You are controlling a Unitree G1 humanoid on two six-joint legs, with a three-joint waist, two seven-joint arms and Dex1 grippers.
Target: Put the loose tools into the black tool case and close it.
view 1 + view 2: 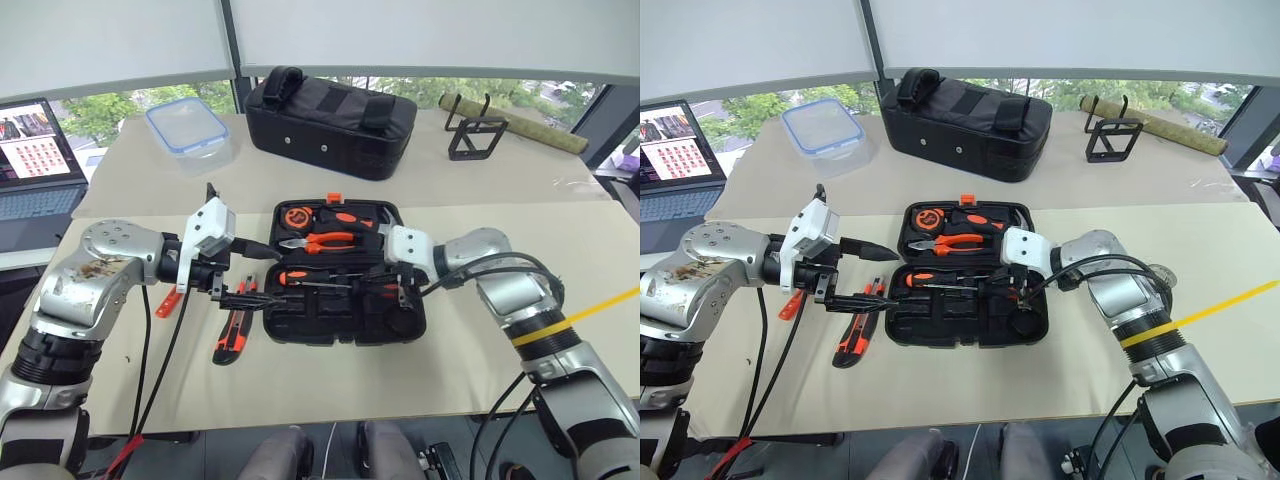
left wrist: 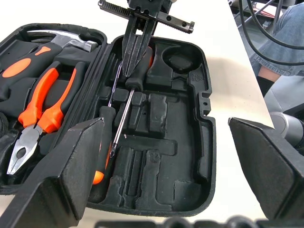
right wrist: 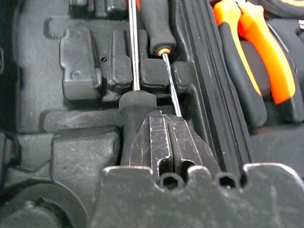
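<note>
Right claw (image 2: 137,66) angled down into black tool case (image 1: 345,325), fingers pinched together over a screwdriver handle (image 3: 135,111). Left claw (image 1: 248,270) level beside it, spread wide, empty.

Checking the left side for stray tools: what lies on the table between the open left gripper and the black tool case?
In the left eye view, the orange-black utility knife lies between the left gripper and the black tool case.

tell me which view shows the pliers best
The left wrist view: the pliers lie whole, from steel tips to orange handles, in the open case. The right wrist view catches just their handles at its edge. Both eye views show them small, in the far half of the case.
</note>
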